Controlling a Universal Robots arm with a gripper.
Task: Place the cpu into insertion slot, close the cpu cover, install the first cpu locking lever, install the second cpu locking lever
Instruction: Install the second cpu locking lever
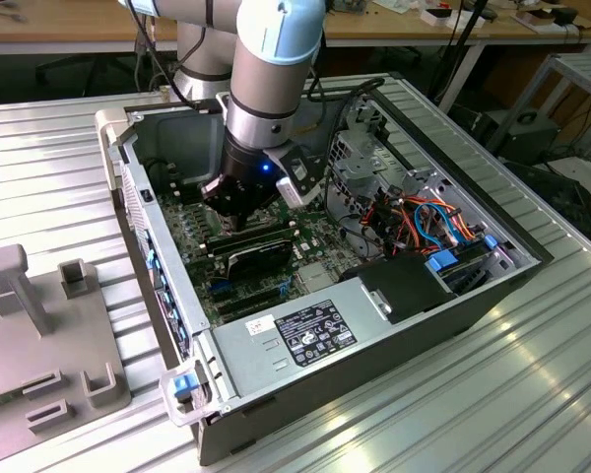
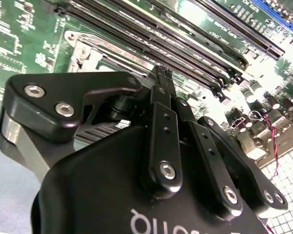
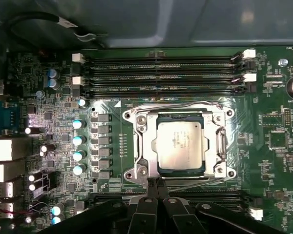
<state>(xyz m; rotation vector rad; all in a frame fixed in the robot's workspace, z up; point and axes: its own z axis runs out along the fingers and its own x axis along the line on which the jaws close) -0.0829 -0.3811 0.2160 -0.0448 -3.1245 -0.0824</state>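
Two fingers (image 3: 150, 191) of mine are pressed flat together with nothing I can make out between them. My gripper (image 3: 154, 187) tip is down at the edge of the socket, in the middle of the side that faces me in the first wrist view. The second wrist view shows the gripper (image 2: 163, 78) tip just above the motherboard (image 2: 19, 29), near the socket's silvery corner.

The cpu (image 3: 180, 146) lies seated in the insertion slot (image 3: 181, 117), its dull metal top level. The cpu cover (image 3: 144, 146) is down over it, framing the chip on all sides. I judge the first two steps done.

One wire locking lever (image 3: 180, 105) runs along the far side of the socket, next to the memory slots (image 3: 161, 73). The other lever (image 3: 200, 181) runs along the near side, right by my fingertips. Both look laid flat, but I cannot tell whether either is caught under its hook. So I take the lever work to be the step in hand, with the near lever the one I am on.

Any move from here calls for a firm, small push down and sideways on thin springy wire. My tips must stay clear of the small components close by and put no load on the chip.
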